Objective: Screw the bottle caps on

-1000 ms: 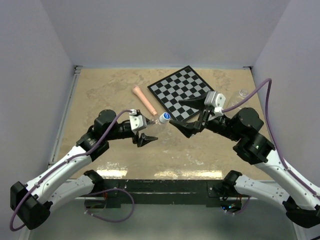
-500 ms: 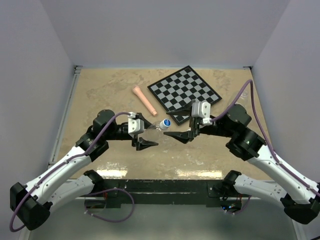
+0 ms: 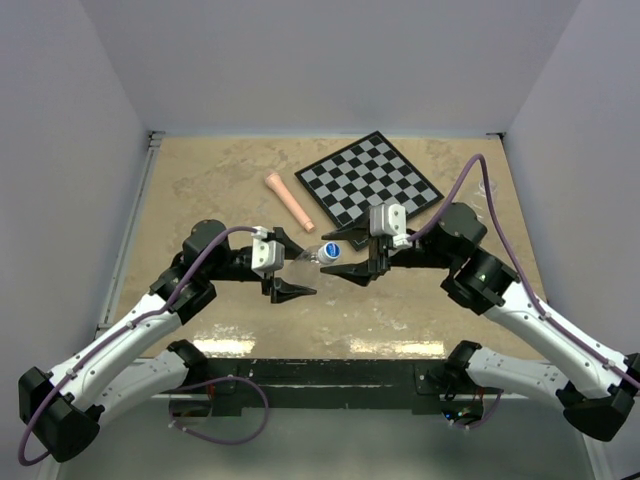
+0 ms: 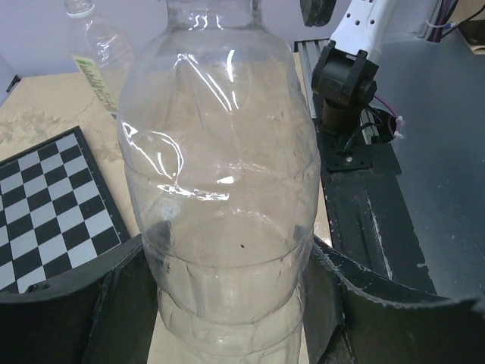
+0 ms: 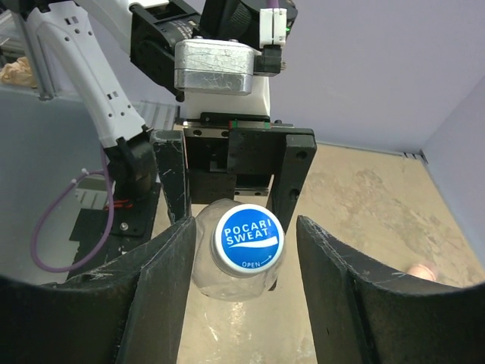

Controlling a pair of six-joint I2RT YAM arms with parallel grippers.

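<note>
My left gripper [image 3: 300, 265] is shut on the body of a small clear bottle [image 3: 314, 256], held off the table with its neck pointing right. In the left wrist view that bottle [image 4: 220, 189] fills the space between both fingers [image 4: 114, 303]. A blue cap [image 3: 331, 247] with white lettering sits on its mouth. My right gripper [image 3: 338, 256] faces it from the right. In the right wrist view the blue cap [image 5: 247, 235] lies between the fingers [image 5: 167, 273], with a gap on each side, so the right gripper [image 5: 246, 246] is open around it. A larger clear bottle [image 4: 95, 53] with a yellowish label lies beyond.
A black-and-white chessboard [image 3: 368, 180] lies at the back centre of the tan table [image 3: 200, 180]. A pink tapered stick [image 3: 289, 200] lies to its left. The larger bottle [image 3: 487, 188] rests by the right wall. Grey walls enclose the left, right and back.
My right arm has swung left until its fingers flank the blue cap, and its jaws have narrowed. The left gripper stayed nearly in place, still holding the small bottle.
</note>
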